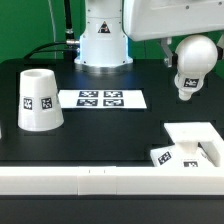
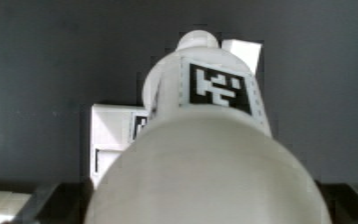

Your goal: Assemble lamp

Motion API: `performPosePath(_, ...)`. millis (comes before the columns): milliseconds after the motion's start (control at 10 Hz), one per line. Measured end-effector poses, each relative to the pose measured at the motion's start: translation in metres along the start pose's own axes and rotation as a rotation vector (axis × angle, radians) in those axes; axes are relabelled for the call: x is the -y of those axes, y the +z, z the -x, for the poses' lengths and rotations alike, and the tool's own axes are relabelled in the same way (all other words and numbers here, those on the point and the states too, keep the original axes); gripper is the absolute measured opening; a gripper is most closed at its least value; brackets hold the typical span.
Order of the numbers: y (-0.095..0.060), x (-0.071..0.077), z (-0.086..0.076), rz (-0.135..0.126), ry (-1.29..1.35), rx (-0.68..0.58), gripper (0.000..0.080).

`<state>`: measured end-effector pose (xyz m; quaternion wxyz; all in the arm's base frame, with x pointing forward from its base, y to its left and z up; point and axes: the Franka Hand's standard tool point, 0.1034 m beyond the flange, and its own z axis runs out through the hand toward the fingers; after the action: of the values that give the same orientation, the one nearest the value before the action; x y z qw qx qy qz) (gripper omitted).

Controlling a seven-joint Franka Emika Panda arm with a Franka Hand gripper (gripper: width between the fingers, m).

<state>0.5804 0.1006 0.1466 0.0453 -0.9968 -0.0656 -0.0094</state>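
My gripper (image 1: pixel 183 44) is shut on the round white bulb (image 1: pixel 194 58) and holds it in the air at the exterior view's right, with its tagged cylindrical neck (image 1: pixel 186 88) pointing down. The bulb hangs above and behind the flat square stepped base (image 1: pixel 192 143), clear of it. In the wrist view the bulb (image 2: pixel 202 150) fills the picture, its neck tag (image 2: pixel 220 85) faces the camera, and parts of the base (image 2: pixel 112 128) show beyond it. The tapered white shade (image 1: pixel 38 98) stands on the table at the exterior view's left.
The marker board (image 1: pixel 100 98) lies flat on the black table between the shade and the bulb. A white rail (image 1: pixel 100 181) runs along the front edge. The robot's pedestal (image 1: pixel 104 45) stands at the back.
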Motion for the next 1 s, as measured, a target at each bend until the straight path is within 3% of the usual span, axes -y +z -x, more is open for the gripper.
performPosePath(200,0.001,0.0,-0.005,0.016,-0.009,-0.161,0.058)
performPosePath(400,-0.009,-0.008,-0.013,0.029,-0.056,-0.209,0.058)
performPosePath(600,-0.01,-0.017,-0.021,0.04,-0.109,-0.218,0.058)
performPosePath(1000,-0.008,-0.015,-0.019,0.038,-0.109,-0.213,0.058)
